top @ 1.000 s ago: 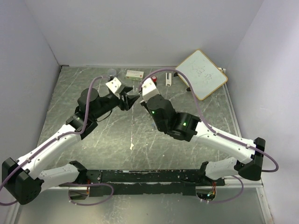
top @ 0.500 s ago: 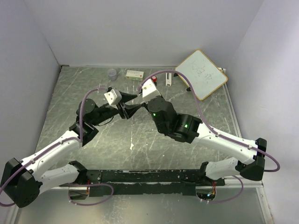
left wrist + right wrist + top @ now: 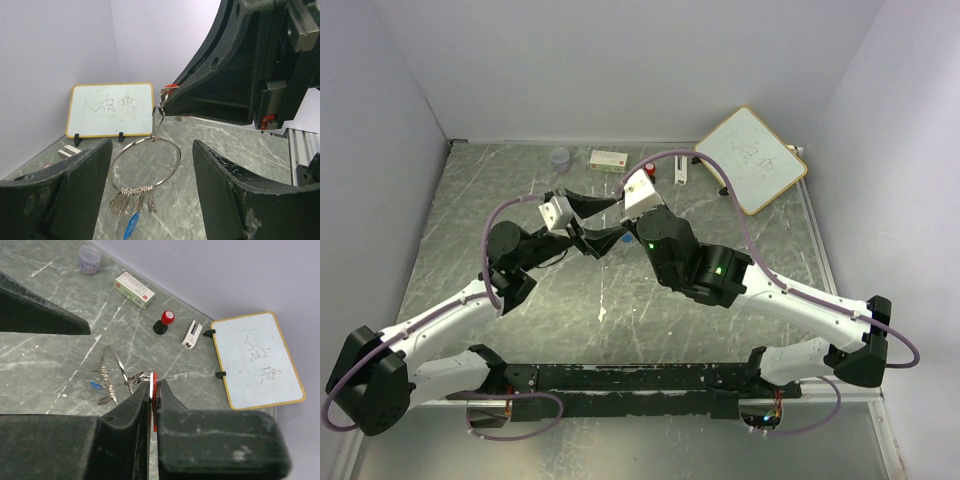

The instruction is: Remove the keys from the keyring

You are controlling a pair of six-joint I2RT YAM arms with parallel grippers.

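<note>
My right gripper (image 3: 154,385) is shut on the red key's head (image 3: 155,390), held above the table. The thin silver keyring (image 3: 145,162) hangs from that key between the wide-open fingers (image 3: 80,175) of my left gripper (image 3: 150,165), touching neither. Small silver pieces (image 3: 132,197) and the blue key (image 3: 131,225) dangle at the ring's bottom. The red head also shows in the left wrist view (image 3: 170,87), at the right fingertips. In the right wrist view the ring (image 3: 117,375) is blurred. From above, both grippers (image 3: 612,220) meet mid-table, with the blue key (image 3: 625,238) there.
A whiteboard (image 3: 752,158) leans at the back right. A black stamp with a red top (image 3: 164,321), a small white clip-like item (image 3: 191,335), a white box (image 3: 134,289) and a clear cup of clips (image 3: 89,259) stand along the back of the marble table (image 3: 520,190).
My left arm has drawn back toward the near left and its fingers have spread apart. The right gripper has kept its grip and barely moved. The ring now hangs free.
</note>
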